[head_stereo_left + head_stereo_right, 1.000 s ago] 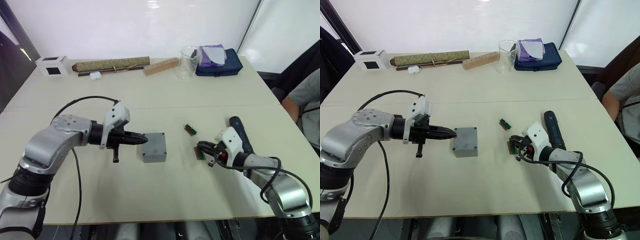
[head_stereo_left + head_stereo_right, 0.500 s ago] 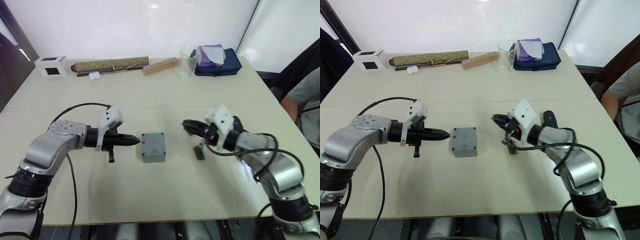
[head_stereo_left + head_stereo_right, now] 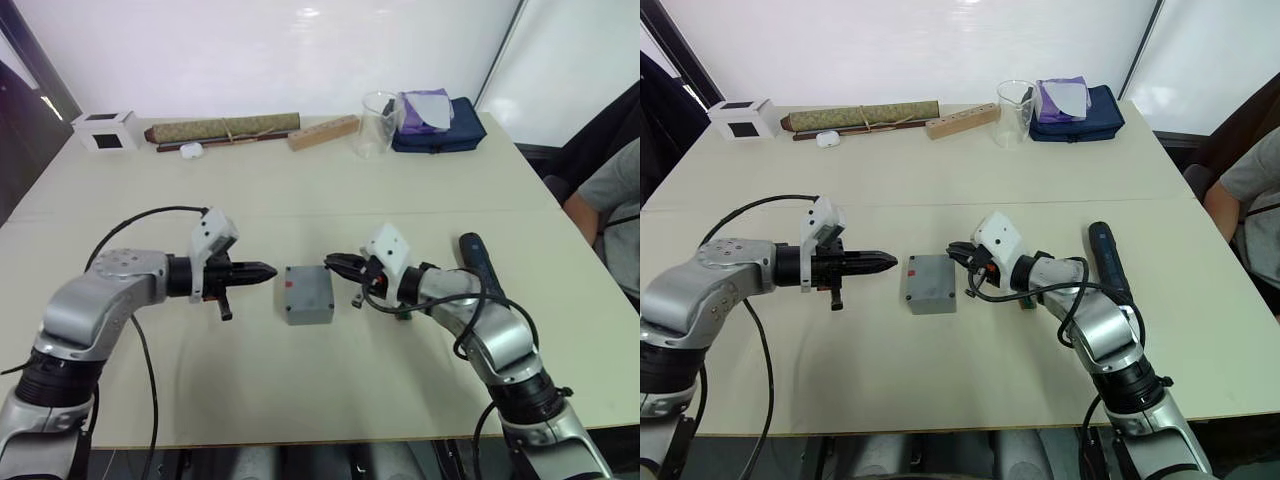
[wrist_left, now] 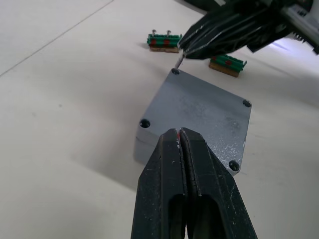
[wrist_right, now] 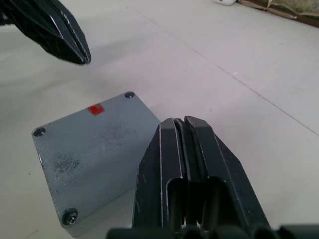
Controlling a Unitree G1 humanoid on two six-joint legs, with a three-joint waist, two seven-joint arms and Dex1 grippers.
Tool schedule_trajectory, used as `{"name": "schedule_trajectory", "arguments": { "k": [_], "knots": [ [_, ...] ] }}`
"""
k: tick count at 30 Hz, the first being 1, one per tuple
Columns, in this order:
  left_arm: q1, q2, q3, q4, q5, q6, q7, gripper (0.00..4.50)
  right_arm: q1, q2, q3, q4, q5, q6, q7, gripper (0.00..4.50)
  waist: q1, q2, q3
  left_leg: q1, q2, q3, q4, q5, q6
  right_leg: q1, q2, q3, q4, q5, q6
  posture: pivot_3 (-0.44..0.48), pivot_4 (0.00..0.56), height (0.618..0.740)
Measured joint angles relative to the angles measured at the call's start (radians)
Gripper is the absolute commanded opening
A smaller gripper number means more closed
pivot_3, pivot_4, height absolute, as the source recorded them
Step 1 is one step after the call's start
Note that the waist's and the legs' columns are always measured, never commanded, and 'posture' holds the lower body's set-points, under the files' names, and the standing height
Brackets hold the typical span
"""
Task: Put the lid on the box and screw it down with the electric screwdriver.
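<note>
On the beige table point(image 3: 330, 400), the lid point(image 3: 305, 288), grey with a red mark, sits on the box point(image 3: 309, 312) between the pinched-together left gripper point(image 3: 270, 270) and right gripper point(image 3: 328, 261).

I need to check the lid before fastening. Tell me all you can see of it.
The lid is a flat grey square, metal by its look, seated squarely on the box mid-table. It has a recessed hole at each corner, a small red mark near one edge and pale scuffs across its face. The left claw and right claw flank it, both shut; whether the right one touches it is unclear.
</note>
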Motion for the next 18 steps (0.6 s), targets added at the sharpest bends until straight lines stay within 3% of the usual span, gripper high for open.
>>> {"name": "schedule_trajectory", "arguments": {
  "k": [18],
  "knots": [
    [-0.011,0.0,0.012,-0.009,-0.03,0.022,0.024,0.0,-0.004,0.008,0.013,0.02,-0.028,-0.003,0.019,0.07,0.0,0.0,0.0,0.0,0.0,0.0,0.0,0.0,0.0,0.0,0.0,0.0,0.0,0.0,0.0,0.0,0.15,0.74]
  ]
}}
